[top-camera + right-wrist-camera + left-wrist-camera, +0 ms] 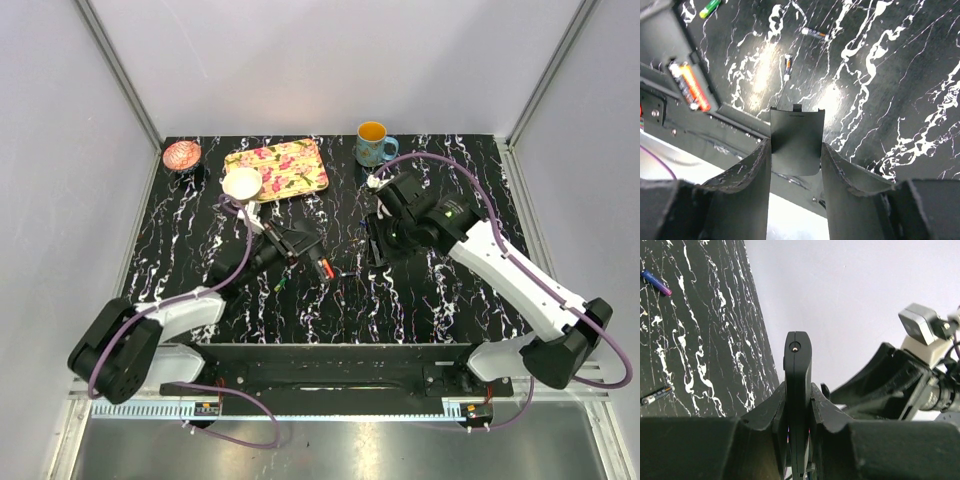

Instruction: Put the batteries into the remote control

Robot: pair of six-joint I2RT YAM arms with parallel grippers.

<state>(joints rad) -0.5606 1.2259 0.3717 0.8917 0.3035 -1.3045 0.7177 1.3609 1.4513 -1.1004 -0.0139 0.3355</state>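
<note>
**Item 1. Remote control** (pixel 797 357): slim black bar, held off the bench (pixel 430 300) and seen edge-on in the left wrist view. It is clamped between the fingers of the left hand (pixel 797 400), which is closed on its lower part; the free end sticks out past the fingertips. In the right wrist view its battery bay is open and faces the camera.

**Item 2. Battery cover** (pixel 796 127): flat black plate, pinched by its sides in the right hand (pixel 795 148), whose jaws stand partly apart around it. The remote lies up and to the left of it in that view, not touching it.

**Item 3. Batteries.**
- Orange-red battery (pixel 695 89): seated in the open bay, with a dark battery (pixel 679 75) alongside it.
- Green battery (pixel 710 7): loose on the bench, beyond the remote.
- Purple-blue battery (pixel 656 282): loose on the bench.
- Two dark cells (pixel 815 33) (pixel 788 65): loose on the bench, ahead of the cover.

**Item 4. Other goods, far edge of the bench.**
- Floral tray (pixel 290 165).
- White bowl (pixel 242 183), at the tray's corner.
- Pink bowl (pixel 182 155).
- Blue mug (pixel 373 146).
</note>
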